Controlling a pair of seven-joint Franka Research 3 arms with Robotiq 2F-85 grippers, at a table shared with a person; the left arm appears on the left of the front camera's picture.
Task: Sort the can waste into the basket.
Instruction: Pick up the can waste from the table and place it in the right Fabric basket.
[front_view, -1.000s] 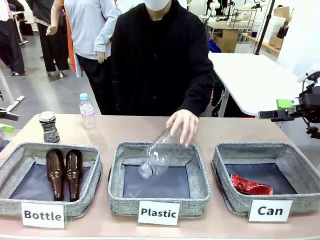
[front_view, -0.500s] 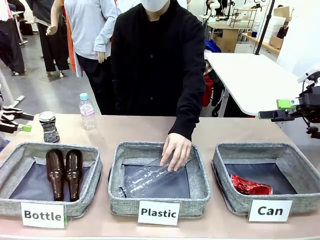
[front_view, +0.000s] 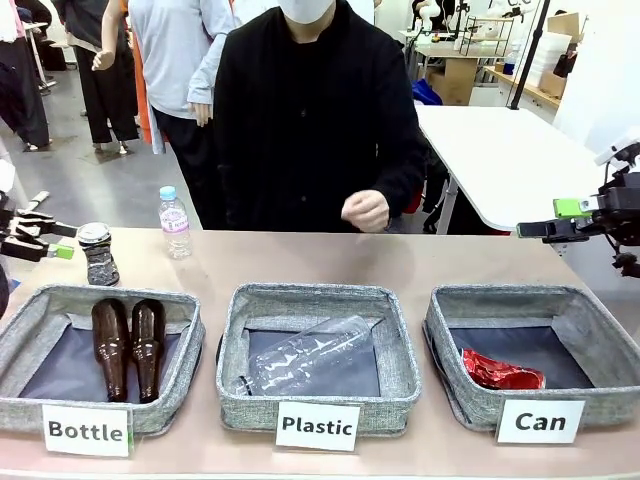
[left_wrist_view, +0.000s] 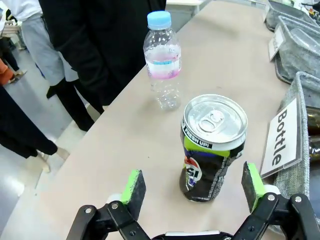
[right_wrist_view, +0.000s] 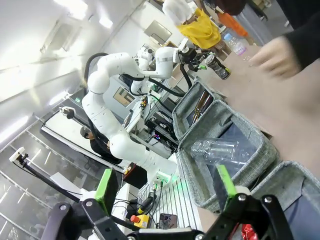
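Note:
A dark crushed can (front_view: 98, 253) with a silver top stands on the table at the far left, behind the Bottle basket. My left gripper (front_view: 56, 240) is open just to its left. In the left wrist view the can (left_wrist_view: 212, 145) stands upright just ahead of the green pads (left_wrist_view: 133, 186), level with the gap and untouched. A red crushed can (front_view: 500, 372) lies in the grey basket (front_view: 441, 322) marked "Can" at the right. My right gripper (front_view: 552, 220) hangs open above and behind that basket, holding nothing; its own view shows its fingers (right_wrist_view: 107, 187) spread wide.
The middle "Plastic" basket (front_view: 232, 330) holds a clear plastic bottle (front_view: 305, 355). The left "Bottle" basket (front_view: 190, 330) holds two brown bottles (front_view: 128, 345). A small water bottle (front_view: 174, 222) stands near the dark can. The person's hand (front_view: 365, 210) is raised over the far edge.
The person laid the clear bottle in the Plastic basket and drew the hand back. My left gripper moved in from the left edge toward the dark can. The right arm stayed still.

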